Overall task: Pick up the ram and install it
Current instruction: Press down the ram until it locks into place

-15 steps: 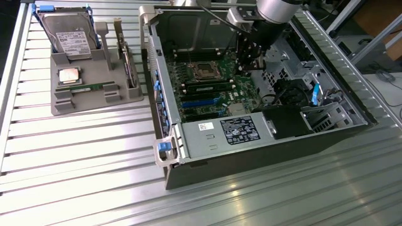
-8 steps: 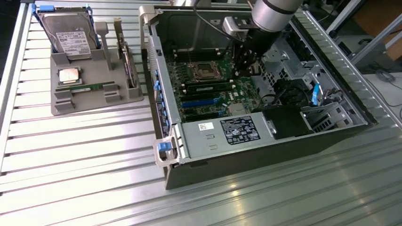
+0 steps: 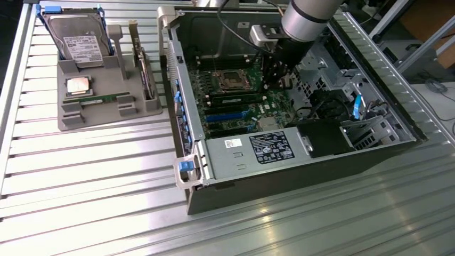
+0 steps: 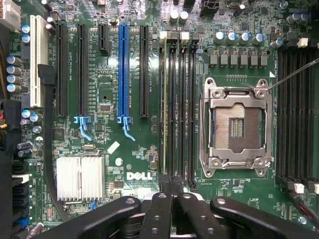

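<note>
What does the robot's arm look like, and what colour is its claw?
The robot's arm is a thick, round, silvery-grey metal tube. Near its end sits a small grey box with a thin black cable looping out of it. Below that the arm turns black. In the wrist view, the claw is black, made of smooth rounded bars joined by small round silver bolts.

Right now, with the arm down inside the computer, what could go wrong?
The end effector hangs shut just over the memory slots; a skewed push could strain the ram standing in one. The open processor socket lies right beside them, bare, so a small drift could hit it.
</note>
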Controlling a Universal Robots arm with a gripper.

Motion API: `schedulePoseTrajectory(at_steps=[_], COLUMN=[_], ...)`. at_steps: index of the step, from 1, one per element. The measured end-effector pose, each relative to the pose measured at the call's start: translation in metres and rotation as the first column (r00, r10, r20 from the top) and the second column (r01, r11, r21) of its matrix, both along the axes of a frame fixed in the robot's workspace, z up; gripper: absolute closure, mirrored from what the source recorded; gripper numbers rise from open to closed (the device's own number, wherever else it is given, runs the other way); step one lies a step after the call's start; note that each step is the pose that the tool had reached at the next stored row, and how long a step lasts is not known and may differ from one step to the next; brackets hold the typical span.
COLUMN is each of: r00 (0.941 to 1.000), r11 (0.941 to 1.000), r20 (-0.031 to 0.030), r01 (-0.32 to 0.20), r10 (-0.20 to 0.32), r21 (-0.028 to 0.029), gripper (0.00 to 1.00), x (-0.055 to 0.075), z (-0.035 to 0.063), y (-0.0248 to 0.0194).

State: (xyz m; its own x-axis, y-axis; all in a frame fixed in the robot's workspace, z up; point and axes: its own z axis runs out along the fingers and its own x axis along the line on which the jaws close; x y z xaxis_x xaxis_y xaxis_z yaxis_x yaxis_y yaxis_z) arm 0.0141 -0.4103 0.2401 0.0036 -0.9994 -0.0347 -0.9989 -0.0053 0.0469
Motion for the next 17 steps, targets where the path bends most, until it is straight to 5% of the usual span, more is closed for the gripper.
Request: schedulePoseTrajectory(at_steps=[8, 12, 17], r00=[1.0000, 1.0000, 0.9999], r11=[1.0000, 1.0000, 1.0000], r20=[0.0001, 0.0061, 0.0111], r01=[0.000, 0.000, 0.000], r10=[0.000, 0.000, 0.000], r21=[-0.0001, -0.0042, -0.0018], gripper=[0.90, 0.90, 0.90], x=[0.000, -0.001, -0.029], z=[-0.0082, -0.0003, 0.0001], y=[0.0000, 0.0000, 0.0001])
